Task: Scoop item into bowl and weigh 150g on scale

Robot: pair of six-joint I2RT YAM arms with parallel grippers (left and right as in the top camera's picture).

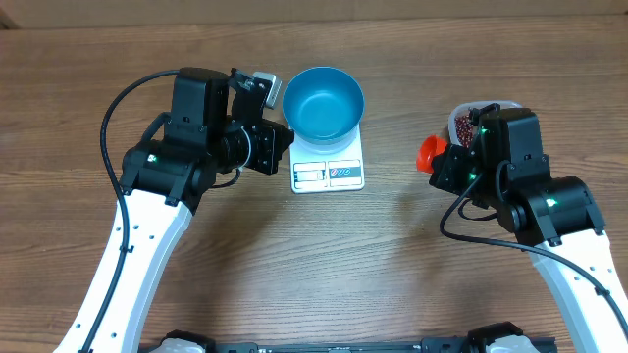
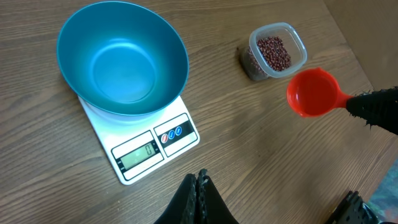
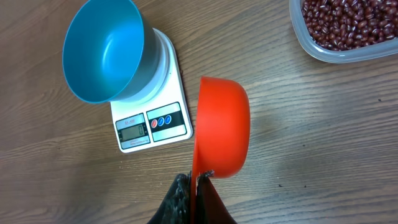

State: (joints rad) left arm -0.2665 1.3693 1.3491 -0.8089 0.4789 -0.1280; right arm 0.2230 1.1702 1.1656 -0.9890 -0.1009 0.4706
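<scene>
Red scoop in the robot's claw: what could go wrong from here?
The right gripper pinches the red scoop by only its handle, so it might twist and spill beans. The blue bowl overhangs the small white scale; a bump from the scoop could shift or tip it.

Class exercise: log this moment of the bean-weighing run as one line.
bowl: empty, on scale | beans: in clear tub | right gripper: shut on red scoop, empty | left gripper: shut, holding nothing

Overhead down, wrists obliquely toward scale [image 1: 329, 173]
</scene>
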